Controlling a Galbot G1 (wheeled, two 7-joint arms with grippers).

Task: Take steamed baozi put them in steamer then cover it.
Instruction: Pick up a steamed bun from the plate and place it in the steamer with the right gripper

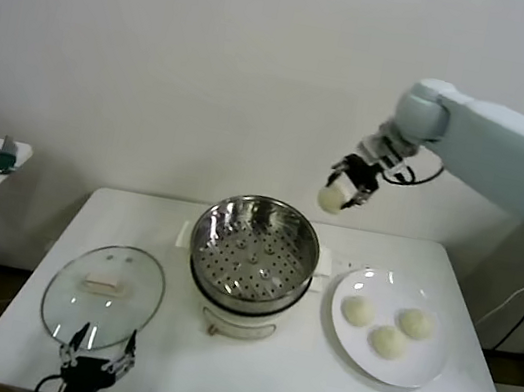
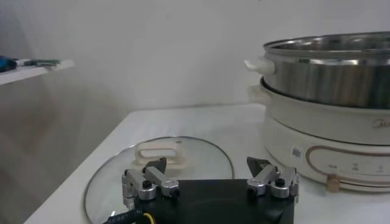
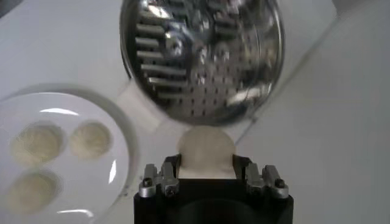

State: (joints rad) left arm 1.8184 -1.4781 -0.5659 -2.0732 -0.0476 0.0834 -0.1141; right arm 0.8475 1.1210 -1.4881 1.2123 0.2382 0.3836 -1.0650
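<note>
Right end effector (image 1: 347, 193) pinches one baozi (image 1: 330, 199), raised beyond the steamer (image 1: 255, 246); tray lies below, nearer the robot. Left end effector (image 1: 97, 362) spread, by glass lid (image 1: 104, 292).

No text, brand or number can be read anywhere. In the left wrist view the steamer's cream-white base (image 2: 329, 143) carries a small printed label patch on its front wall and faint grey lettering at its edge toward the frame's border, but both are too small and blurred to make out.
</note>
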